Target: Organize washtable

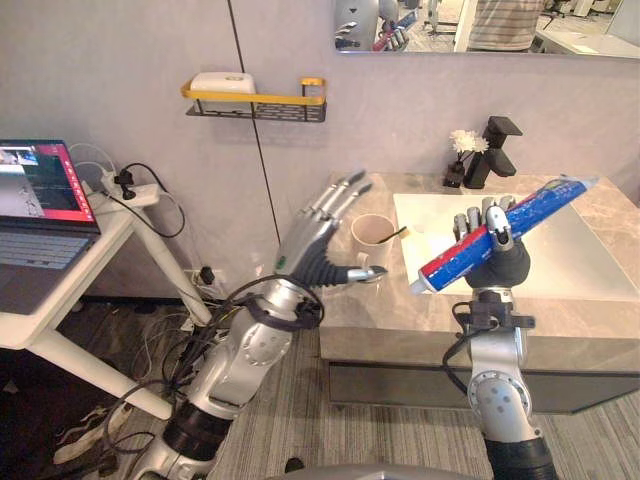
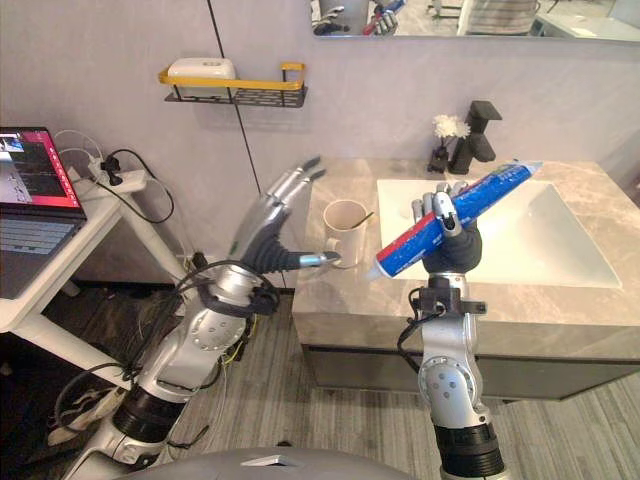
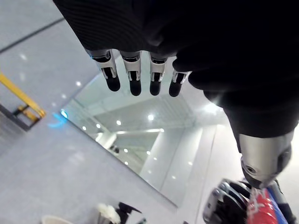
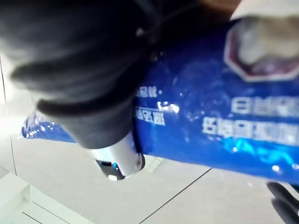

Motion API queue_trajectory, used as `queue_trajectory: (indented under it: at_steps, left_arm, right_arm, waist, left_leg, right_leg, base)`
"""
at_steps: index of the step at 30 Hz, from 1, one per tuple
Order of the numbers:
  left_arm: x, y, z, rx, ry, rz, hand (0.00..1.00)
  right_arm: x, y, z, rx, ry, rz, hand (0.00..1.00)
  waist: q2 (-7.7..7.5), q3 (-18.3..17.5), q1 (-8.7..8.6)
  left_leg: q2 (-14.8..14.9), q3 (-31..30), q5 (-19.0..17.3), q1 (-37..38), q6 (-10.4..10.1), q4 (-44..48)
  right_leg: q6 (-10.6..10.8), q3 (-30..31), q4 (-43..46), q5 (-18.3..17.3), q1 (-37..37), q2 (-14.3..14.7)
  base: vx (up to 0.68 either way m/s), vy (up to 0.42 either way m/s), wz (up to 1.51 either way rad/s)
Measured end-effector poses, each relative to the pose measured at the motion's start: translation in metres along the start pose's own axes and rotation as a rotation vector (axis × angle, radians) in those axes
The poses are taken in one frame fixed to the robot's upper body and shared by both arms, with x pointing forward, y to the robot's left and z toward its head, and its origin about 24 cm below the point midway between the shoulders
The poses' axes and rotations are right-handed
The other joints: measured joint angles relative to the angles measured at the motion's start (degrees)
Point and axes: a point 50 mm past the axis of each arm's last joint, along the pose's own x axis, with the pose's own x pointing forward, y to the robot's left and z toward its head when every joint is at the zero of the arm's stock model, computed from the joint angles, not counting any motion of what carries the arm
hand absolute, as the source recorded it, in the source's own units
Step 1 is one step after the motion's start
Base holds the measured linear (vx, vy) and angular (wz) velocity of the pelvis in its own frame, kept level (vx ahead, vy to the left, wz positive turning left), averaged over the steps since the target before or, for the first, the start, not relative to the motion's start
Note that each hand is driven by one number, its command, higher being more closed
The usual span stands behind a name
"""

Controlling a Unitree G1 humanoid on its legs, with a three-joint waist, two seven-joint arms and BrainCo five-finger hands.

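Toothpaste tube (image 1: 540, 208), centre-right of frame, slants over counter (image 1: 380, 310), clasped by right hand (image 1: 503, 264); left hand (image 1: 307, 243) straight-fingered beside cup (image 1: 372, 238); tube's long overhang may lever it loose or clip cup.

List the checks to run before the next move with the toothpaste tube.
1. Grip: the right hand is shut on the toothpaste tube: ok.
2. Height: the tube is held slanted, up off the counter: ok.
3. Spare hand: the left hand is open and holds nothing: ok.
4. Target: the cup stands upright on the counter: ok.
5. Clearance: left thumb apart from the cup: cannot tell, it ends right beside it.
6. Room in the cup: cannot tell; a thin handle sticks out.
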Motion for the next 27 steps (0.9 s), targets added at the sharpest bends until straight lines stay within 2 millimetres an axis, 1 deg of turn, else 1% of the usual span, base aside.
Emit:
queue_trajectory:
  at_steps: [3, 4, 5, 8, 11, 12, 13, 14, 15, 16, 17, 19, 20, 22, 23, 25, 27]
  left_arm:
    - [-0.013, 0.014, -0.011, 0.048, 0.071, 0.046, 0.00]
    - [-0.016, 0.015, -0.013, 0.056, 0.087, 0.049, 0.00]
    - [-0.023, 0.019, -0.019, 0.073, 0.128, 0.056, 0.00]
    - [-0.038, 0.024, -0.028, 0.097, 0.204, 0.065, 0.00]
    - [-0.049, 0.023, -0.032, 0.088, 0.264, 0.067, 0.00]
    - [-0.059, 0.018, -0.038, 0.070, 0.317, 0.043, 0.00]
    - [-0.072, 0.009, -0.050, 0.033, 0.389, 0.002, 0.00]
    - [-0.079, 0.003, -0.056, 0.018, 0.432, -0.021, 0.00]
    - [-0.093, -0.006, -0.067, -0.007, 0.517, -0.060, 0.00]
    - [-0.114, -0.018, -0.080, -0.057, 0.642, -0.096, 0.00]
    - [-0.122, -0.022, -0.084, -0.083, 0.688, -0.107, 0.00]
    - [-0.153, -0.035, -0.094, -0.141, 0.842, -0.159, 0.00]
    - [-0.159, -0.039, -0.097, -0.150, 0.873, -0.178, 0.00]
    - [-0.182, -0.052, -0.103, -0.175, 0.985, -0.245, 0.00]
    - [-0.187, -0.055, -0.104, -0.181, 1.008, -0.260, 0.00]
    - [-0.208, -0.067, -0.105, -0.208, 1.101, -0.319, 0.00]
    - [-0.223, -0.076, -0.104, -0.235, 1.169, -0.356, 0.00]
  right_arm:
    - [0.001, -0.005, 0.011, -0.034, -0.038, -0.012, 1.00]
    - [0.001, -0.006, 0.013, -0.041, -0.048, -0.015, 1.00]
    - [0.002, -0.007, 0.019, -0.060, -0.070, -0.018, 1.00]
    - [0.004, -0.009, 0.028, -0.127, -0.090, -0.018, 1.00]
    - [0.006, -0.010, 0.035, -0.186, -0.107, -0.014, 1.00]
    - [0.010, -0.008, 0.039, -0.203, -0.112, 0.004, 1.00]
    - [0.017, -0.004, 0.042, -0.228, -0.118, 0.034, 1.00]
    - [0.020, -0.002, 0.043, -0.248, -0.121, 0.049, 1.00]
    - [0.025, 0.002, 0.045, -0.270, -0.128, 0.076, 1.00]
    - [0.031, 0.006, 0.050, -0.300, -0.143, 0.102, 1.00]
    - [0.033, 0.006, 0.053, -0.330, -0.151, 0.108, 1.00]
    - [0.043, 0.004, 0.060, -0.416, -0.166, 0.124, 1.00]
    - [0.045, 0.003, 0.062, -0.429, -0.165, 0.125, 1.00]
    - [0.056, 0.000, 0.064, -0.505, -0.157, 0.127, 1.00]
    - [0.059, 0.000, 0.066, -0.521, -0.158, 0.129, 1.00]
    - [0.069, 0.002, 0.071, -0.577, -0.170, 0.133, 1.00]
    - [0.076, 0.005, 0.076, -0.604, -0.187, 0.143, 1.00]
  waist:
    - [-0.02, 0.05, 0.07]
    - [-0.03, 0.05, 0.14]
    - [-0.05, 0.08, 0.32]
    - [-0.24, 0.21, 0.90]
    - [-0.72, 0.56, 1.58]
    - [-1.00, 0.80, 1.73]
    - [-1.18, 0.99, 1.88]
    - [-1.25, 1.04, 1.93]
    - [-1.44, 1.16, 1.92]
    - [-1.88, 1.43, 1.93]
    - [-2.10, 1.56, 1.96]
    - [-2.77, 1.87, 2.00]
    - [-2.81, 1.89, 2.08]
    - [-2.82, 1.90, 2.28]
    - [-2.82, 1.91, 2.34]
    - [-2.81, 1.91, 2.50]
    - [-2.81, 1.91, 2.48]
  left_leg:
    - [0.02, 0.07, -0.09, -0.06, -0.08, -0.01]
    - [0.03, 0.07, -0.10, -0.09, -0.10, -0.01]
    - [0.03, 0.11, -0.14, -0.18, -0.13, -0.01]
    - [0.08, 0.16, -0.35, -0.41, -0.40, -0.01]
    - [0.09, 0.13, -0.35, -0.60, -0.39, -0.02]
    - [0.09, 0.07, -0.32, -0.82, -0.34, -0.02]
    - [0.08, 0.07, -0.31, -0.85, -0.32, -0.02]
    - [0.08, 0.07, -0.32, -0.89, -0.31, -0.02]
    - [0.08, 0.07, -0.33, -0.98, -0.32, -0.02]
    - [0.07, -0.01, -0.33, -1.20, -0.31, -0.03]
    - [0.07, -0.02, -0.33, -1.36, -0.31, -0.03]
    - [0.05, 0.03, -0.31, -2.06, -0.29, -0.02]
    - [0.00, 0.03, -0.31, -2.20, -0.28, -0.02]
    - [-0.10, 0.03, -0.31, -2.26, -0.28, -0.02]
    - [-0.09, 0.02, -0.31, -2.27, -0.29, -0.02]
    - [-0.06, 0.01, -0.30, -2.27, -0.29, -0.02]
    - [-0.06, 0.03, -0.30, -2.27, -0.29, -0.02]
  right_leg:
    - [-0.01, 0.00, -0.10, -0.02, -0.03, 0.00]
    - [-0.01, -0.01, -0.11, -0.03, -0.05, 0.01]
    - [-0.01, -0.02, -0.21, -0.03, -0.09, 0.01]
    - [-0.01, -0.08, -0.43, -0.03, -0.13, 0.05]
    - [-0.01, -0.15, -0.55, -0.03, -0.14, 0.09]
    - [-0.01, -0.20, -0.61, -0.03, -0.19, 0.08]
    - [0.00, -0.23, -0.63, -0.03, -0.20, 0.08]
    - [0.00, -0.24, -0.65, -0.03, -0.22, 0.08]
    - [0.00, -0.27, -0.70, -0.03, -0.29, 0.08]
    - [0.00, -0.33, -0.78, -0.03, -0.39, 0.09]
    - [0.00, -0.39, -0.80, -0.03, -0.50, 0.11]
    - [0.01, -0.37, -0.74, -0.02, -1.21, 0.08]
    - [0.01, -0.39, -0.74, -0.02, -1.29, 0.04]
    - [0.01, -0.40, -0.74, -0.02, -1.30, -0.03]
    - [0.01, -0.40, -0.75, -0.02, -1.30, -0.02]
    - [0.00, -0.41, -0.75, -0.03, -1.31, 0.02]
    - [0.00, -0.41, -0.75, -0.03, -1.31, 0.01]
  base:
    - [0.00, 0.000, 0.00]
    - [0.00, 0.000, 0.00]
    - [0.00, 0.000, 0.00]
    - [0.00, 0.000, 0.00]
    - [0.01, -0.005, 0.01]
    - [0.02, -0.011, 0.04]
    - [0.02, -0.009, 0.03]
    - [0.00, 0.000, 0.00]
    - [0.00, 0.000, 0.00]
    - [0.01, -0.007, 0.04]
    - [0.01, -0.005, 0.05]
    - [0.00, 0.000, 0.00]
    - [0.00, 0.000, 0.00]
    - [0.01, 0.001, 0.02]
    - [0.00, 0.000, 0.00]
    - [0.00, 0.000, 0.00]
    - [0.00, 0.000, 0.00]
